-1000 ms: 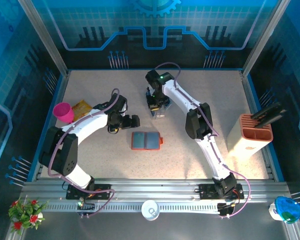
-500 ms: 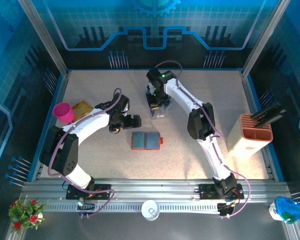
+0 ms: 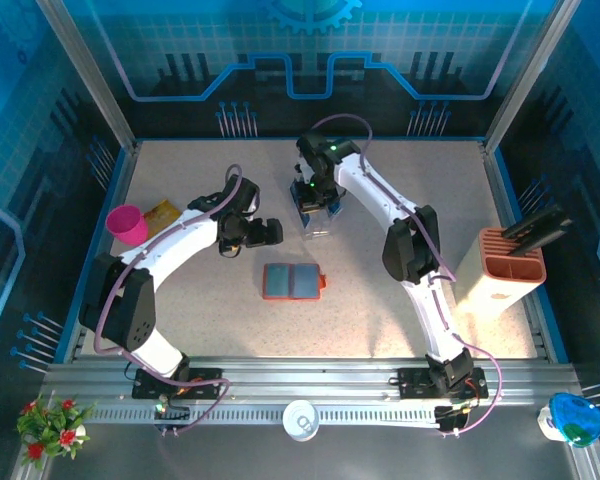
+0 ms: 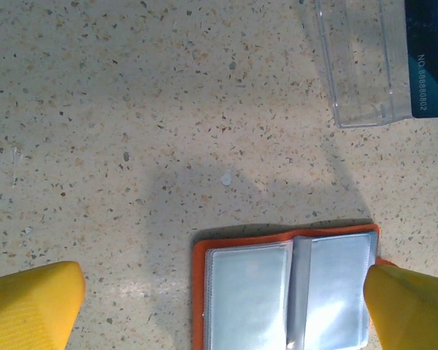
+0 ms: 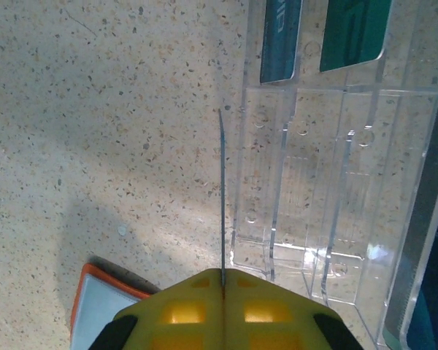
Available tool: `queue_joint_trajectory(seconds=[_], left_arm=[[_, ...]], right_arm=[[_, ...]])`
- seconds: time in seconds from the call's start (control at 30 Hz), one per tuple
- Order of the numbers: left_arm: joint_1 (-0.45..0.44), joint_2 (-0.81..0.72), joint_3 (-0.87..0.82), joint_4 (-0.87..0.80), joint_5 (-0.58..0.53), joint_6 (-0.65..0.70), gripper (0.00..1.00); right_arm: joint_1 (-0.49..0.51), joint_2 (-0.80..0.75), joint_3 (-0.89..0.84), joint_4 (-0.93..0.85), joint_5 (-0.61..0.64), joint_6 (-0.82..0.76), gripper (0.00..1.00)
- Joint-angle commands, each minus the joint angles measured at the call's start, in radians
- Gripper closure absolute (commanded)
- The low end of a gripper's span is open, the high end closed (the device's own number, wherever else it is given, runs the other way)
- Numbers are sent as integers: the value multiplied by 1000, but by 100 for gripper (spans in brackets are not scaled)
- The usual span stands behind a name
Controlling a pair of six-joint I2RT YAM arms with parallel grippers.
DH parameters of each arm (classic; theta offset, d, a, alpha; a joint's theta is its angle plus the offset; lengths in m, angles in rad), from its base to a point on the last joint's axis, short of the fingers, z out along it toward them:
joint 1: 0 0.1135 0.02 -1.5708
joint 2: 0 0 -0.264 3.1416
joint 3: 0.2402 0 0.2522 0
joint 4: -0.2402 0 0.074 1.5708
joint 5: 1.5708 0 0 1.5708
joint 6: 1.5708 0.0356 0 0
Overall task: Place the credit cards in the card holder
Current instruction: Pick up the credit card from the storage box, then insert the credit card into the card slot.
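Observation:
The card holder (image 3: 293, 281) lies open on the table, orange-rimmed with grey-blue clear pockets (image 4: 285, 292). My left gripper (image 4: 219, 310) hovers open over it, its yellow fingertips (image 4: 29, 306) wide apart, one on each side; from above it (image 3: 263, 232) sits just left of and beyond the holder. My right gripper (image 5: 223, 273) is shut on a thin credit card (image 5: 222, 197) seen edge-on, held beside the clear rack (image 5: 314, 189). More credit cards stand in the rack: a blue one (image 5: 281, 40), a green one (image 5: 354, 33) and a dark one (image 5: 431, 240). One orange corner of the holder (image 5: 102, 313) shows below.
The clear slotted rack (image 3: 317, 220) stands just beyond the holder, under the right gripper (image 3: 315, 200). A pink cup (image 3: 127, 224) and a yellow packet (image 3: 163, 213) sit at the left. An orange-and-white slotted box (image 3: 500, 270) stands at the right edge.
The right gripper with its card has shifted slightly toward the far side, its elbow swinging right. The left gripper has crept a little away.

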Motion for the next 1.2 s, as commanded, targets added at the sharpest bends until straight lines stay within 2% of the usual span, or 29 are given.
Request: queue_joint_trajectory(seconds=[0.0, 0.17, 0.47, 0.63, 0.83, 0.97, 1.17], left_arm=[[-8, -13, 1, -36, 1, 28, 1], [-9, -46, -85, -4, 9, 38, 1], [-32, -58, -172, 19, 22, 67, 1], [-59, -46, -166, 0, 12, 64, 1], [-90, -6, -178, 12, -9, 88, 1], [-102, -3, -193, 18, -23, 89, 1], [-108, 8, -213, 5, -39, 109, 1]], right_arm=[[-15, -116, -47, 29, -5, 37, 100], [-12, -282, -299, 200, -35, 120, 100], [37, -632, -955, 736, -98, 339, 100], [106, -740, -1222, 997, -74, 471, 100], [202, -761, -1418, 1275, 16, 581, 100], [228, -741, -1516, 1418, 51, 634, 100], [256, -730, -1565, 1506, 103, 634, 100]])
